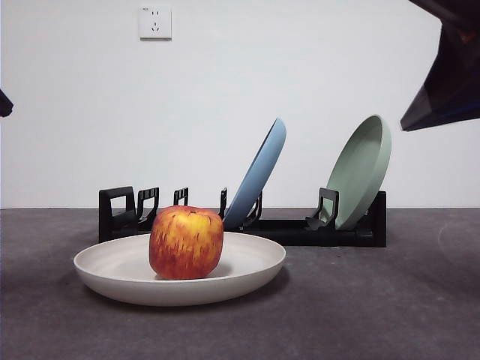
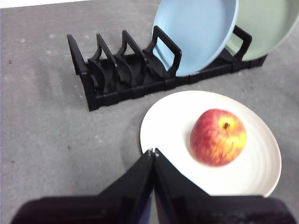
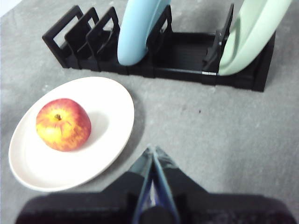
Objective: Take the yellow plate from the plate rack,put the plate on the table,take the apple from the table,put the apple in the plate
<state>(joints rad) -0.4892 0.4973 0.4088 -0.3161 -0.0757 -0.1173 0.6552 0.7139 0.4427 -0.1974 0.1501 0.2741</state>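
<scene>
The cream yellow plate (image 1: 247, 270) lies flat on the grey table (image 1: 390, 300), in front of the black plate rack (image 1: 300, 229). The red and yellow apple (image 1: 186, 242) rests inside the plate, stem up. In the left wrist view the plate (image 2: 177, 121), apple (image 2: 218, 137) and rack (image 2: 117, 79) all show, and my left gripper (image 2: 152, 151) is shut and empty above the plate's rim. Seen from the right wrist, my right gripper (image 3: 153, 149) is shut and empty, raised beside the plate (image 3: 107, 102) holding the apple (image 3: 63, 124), with the rack (image 3: 187, 60) beyond.
A blue plate (image 1: 259, 174) and a sage-green plate (image 1: 361, 169) lean in the rack. A wall socket (image 1: 155, 22) sits high on the white wall. One dark arm (image 1: 446, 75) hangs at the upper right, and a black tip (image 1: 4, 103) shows at the left edge.
</scene>
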